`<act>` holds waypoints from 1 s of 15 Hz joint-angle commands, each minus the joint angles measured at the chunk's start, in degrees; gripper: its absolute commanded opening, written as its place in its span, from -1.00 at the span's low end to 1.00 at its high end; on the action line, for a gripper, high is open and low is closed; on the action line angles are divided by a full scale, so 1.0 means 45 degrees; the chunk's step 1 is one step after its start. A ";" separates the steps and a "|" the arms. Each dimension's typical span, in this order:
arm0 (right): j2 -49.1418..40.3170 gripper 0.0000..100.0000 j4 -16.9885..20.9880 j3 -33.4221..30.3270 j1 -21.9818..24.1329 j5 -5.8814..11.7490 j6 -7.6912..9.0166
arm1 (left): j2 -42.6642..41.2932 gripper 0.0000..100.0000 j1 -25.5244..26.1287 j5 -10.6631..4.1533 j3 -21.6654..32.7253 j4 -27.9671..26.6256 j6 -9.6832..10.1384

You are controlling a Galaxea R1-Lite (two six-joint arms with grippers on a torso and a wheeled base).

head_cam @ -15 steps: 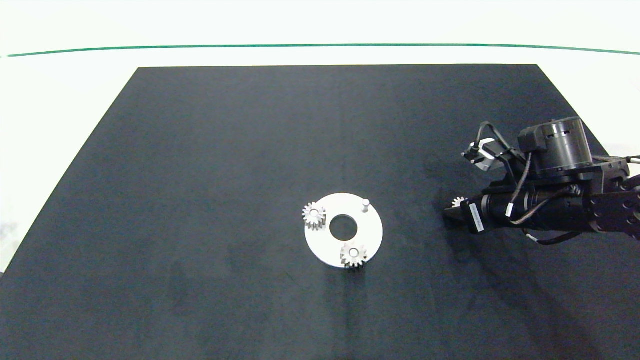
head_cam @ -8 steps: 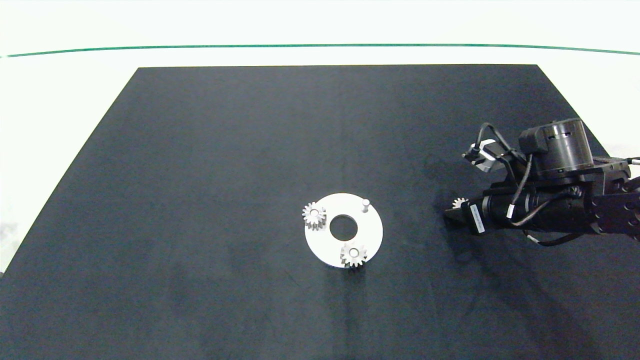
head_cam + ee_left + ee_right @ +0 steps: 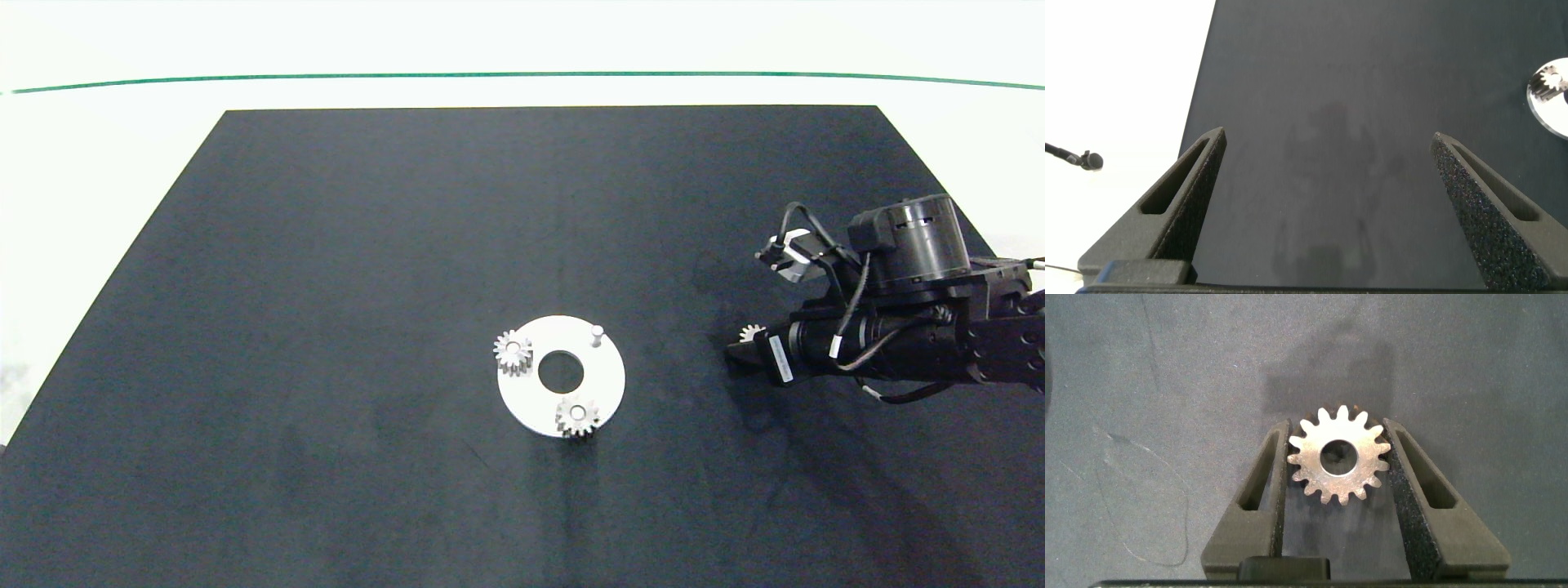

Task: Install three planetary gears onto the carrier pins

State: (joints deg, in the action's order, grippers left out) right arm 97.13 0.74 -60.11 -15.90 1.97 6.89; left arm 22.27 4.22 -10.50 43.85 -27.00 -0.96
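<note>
While the right gripper (image 3: 1339, 461) clamps the third gear (image 3: 1338, 456) between its fingers, flat, right of white disc (image 3: 600, 388).

Dark right arm (image 3: 914, 327) with black cables, white label.

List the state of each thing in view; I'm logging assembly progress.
White round carrier disc: flat on the mat.
Two silver metal spur gears: seated on pins.
Third white pin: bare, upright.
Third silver gear: gripped by right end effector.
Left end effector: open, empty.
</note>
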 commanded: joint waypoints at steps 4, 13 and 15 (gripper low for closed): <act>-0.1195 -0.86 0.0636 -0.0411 -0.1331 -0.0302 0.0169 | -0.0028 1.00 -0.0039 0.0184 -0.0018 -0.0054 -0.0001; 0.0856 -0.86 0.3780 -0.4864 -0.4846 0.2608 0.1282 | -0.0067 1.00 -0.0195 0.0243 0.0002 -0.0035 -0.0040; 0.1286 -0.86 0.4171 -0.5314 -0.4944 0.2608 0.1262 | -0.0184 1.00 -0.0195 0.0243 0.0021 -0.0035 -0.0059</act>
State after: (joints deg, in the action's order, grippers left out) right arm 99.85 19.09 -82.47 -37.57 13.58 12.48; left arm 21.75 3.35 -9.31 43.90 -27.00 -1.21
